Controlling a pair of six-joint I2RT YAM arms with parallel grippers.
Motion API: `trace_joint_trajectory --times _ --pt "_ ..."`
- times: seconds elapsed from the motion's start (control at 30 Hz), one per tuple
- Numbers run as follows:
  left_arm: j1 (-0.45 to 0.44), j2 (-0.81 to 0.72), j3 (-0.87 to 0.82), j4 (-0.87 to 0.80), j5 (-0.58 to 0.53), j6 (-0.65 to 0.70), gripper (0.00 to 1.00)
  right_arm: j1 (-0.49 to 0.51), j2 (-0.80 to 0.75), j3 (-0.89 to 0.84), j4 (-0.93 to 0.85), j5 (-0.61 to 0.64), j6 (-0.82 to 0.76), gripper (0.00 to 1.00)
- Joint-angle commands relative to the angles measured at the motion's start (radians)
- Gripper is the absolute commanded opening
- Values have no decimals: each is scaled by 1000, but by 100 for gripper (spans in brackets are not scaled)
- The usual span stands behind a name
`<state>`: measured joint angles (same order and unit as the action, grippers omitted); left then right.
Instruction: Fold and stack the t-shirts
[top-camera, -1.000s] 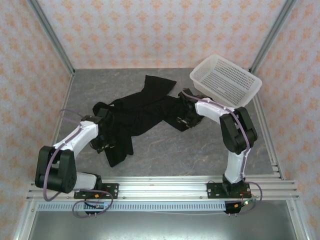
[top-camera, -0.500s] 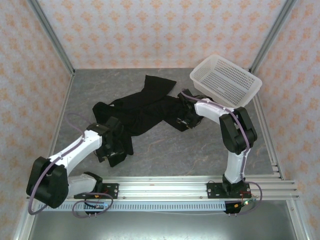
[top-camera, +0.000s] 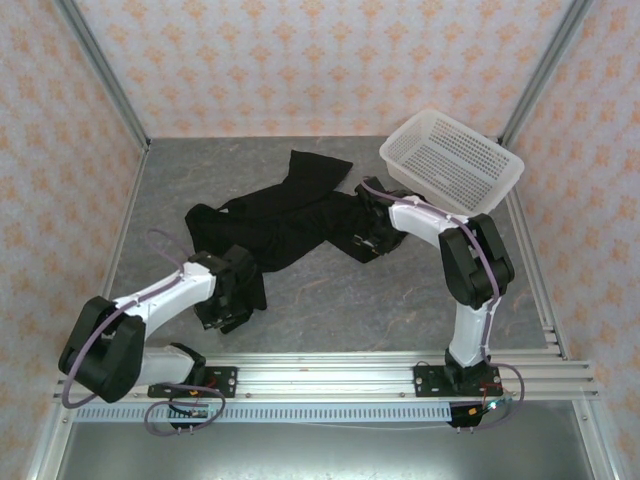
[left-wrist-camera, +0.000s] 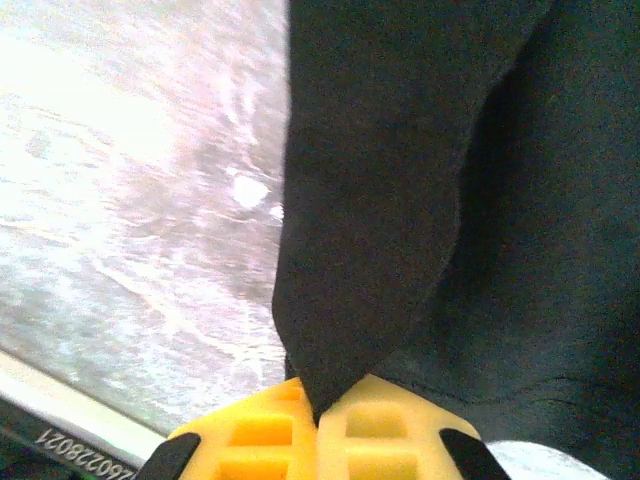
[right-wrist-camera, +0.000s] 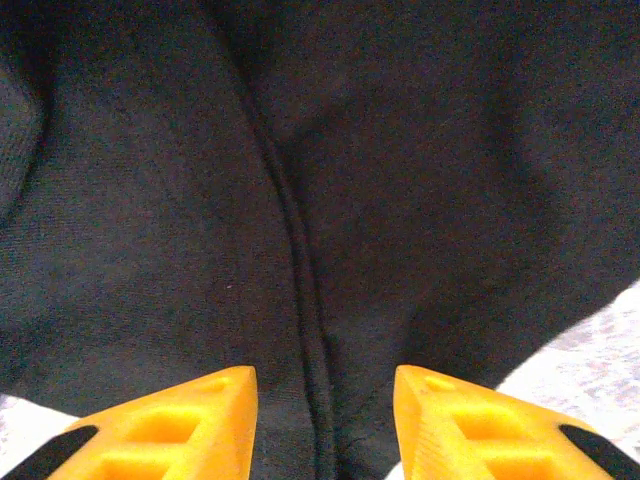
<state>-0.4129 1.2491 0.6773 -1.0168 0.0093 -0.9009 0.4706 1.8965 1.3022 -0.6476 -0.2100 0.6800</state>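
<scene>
Since the earlier frame the t-shirt has barely shifted, but the left gripper has slid from the cloth's left edge to its nearest hanging corner and closed there. The shirt lies crumpled, plain black side up, in a loose band running from the left fingers across to the right ones, with one flap reaching beyond both.

In the left wrist view the yellow fingers are pressed together on a pointed tip of cloth. The bite looks shallow, just the very corner. The rest of the fabric fans out ahead of the fingertips and to their right. Bare table shows to their left.

The right gripper sits on the shirt's other end with its fingers spread. A seam runs straight into the gap between them, with cloth on both sides. I cannot tell if they press on it.

To do this step well, I judge the right fingers should close on that seam before any pull. Then both ends should be drawn apart low and slowly, so the thin left pinch does not slip. The white basket stands just beyond the right fingers, so spread the shirt away from it.
</scene>
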Motion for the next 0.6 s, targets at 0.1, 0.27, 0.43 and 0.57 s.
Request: trace_joint_trajectory --times 0.1,0.27,0.43,0.57 --pt "-5 -178 137 -215 -289 -139 0 -21 -133 -47 -23 145 34 37" --pt "24 -261 179 -253 -384 -236 0 -29 -81 -29 -23 97 59 35" --pt "104 -279 217 -256 -427 -227 0 -69 -87 -10 5 119 105 36" --pt "169 -284 240 -254 -458 -180 0 -100 -47 76 -9 116 109 37"
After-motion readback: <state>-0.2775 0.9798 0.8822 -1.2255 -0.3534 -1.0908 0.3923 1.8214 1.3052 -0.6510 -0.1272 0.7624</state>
